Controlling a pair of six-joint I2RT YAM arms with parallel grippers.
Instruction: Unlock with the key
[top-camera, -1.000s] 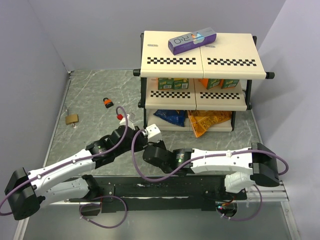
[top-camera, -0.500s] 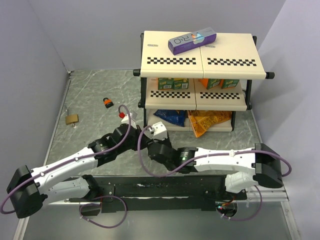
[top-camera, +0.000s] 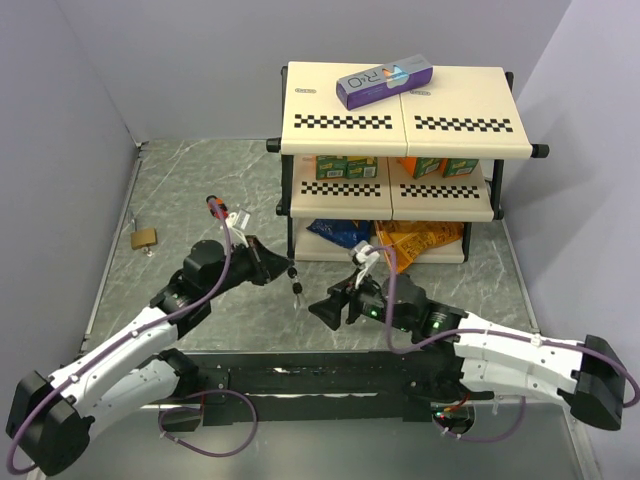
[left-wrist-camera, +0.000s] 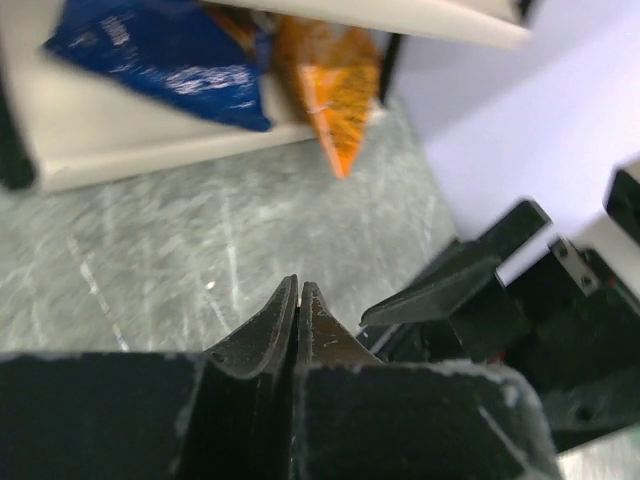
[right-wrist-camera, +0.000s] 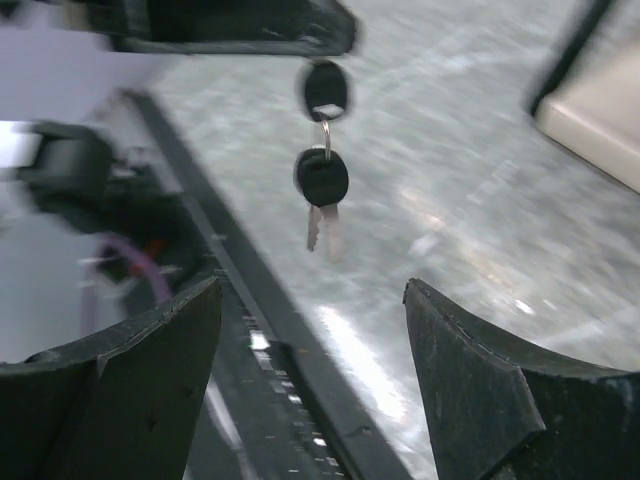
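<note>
From above, we saw two robot arms reaching over a grey marbled table (top-camera: 200, 180). The left gripper (top-camera: 290, 270) was closed, its fingers (left-wrist-camera: 285, 310) pressed together, pinching the top of the keys (right-wrist-camera: 322, 178). There were two small silver keys with black heads, joined by a ring. They dangled in the air from that gripper, above the table's near middle, in front of the shelf (top-camera: 400, 120).

The right gripper (top-camera: 328, 300) was just beside and below them. Its jaws were spread wide and held nothing. In its wrist view, the keys hung between and beyond its two dark fingers (right-wrist-camera: 470, 390), apart from both.

A brass padlock (top-camera: 143, 238) lay near the table's left edge. A small orange-and-black padlock (top-camera: 213, 203) lay further back, well apart from the keys. The shelf carried a purple box (top-camera: 384, 82) on top, and a blue bag (top-camera: 340, 232) and an orange bag (top-camera: 415, 245) on its lowest level.
</note>
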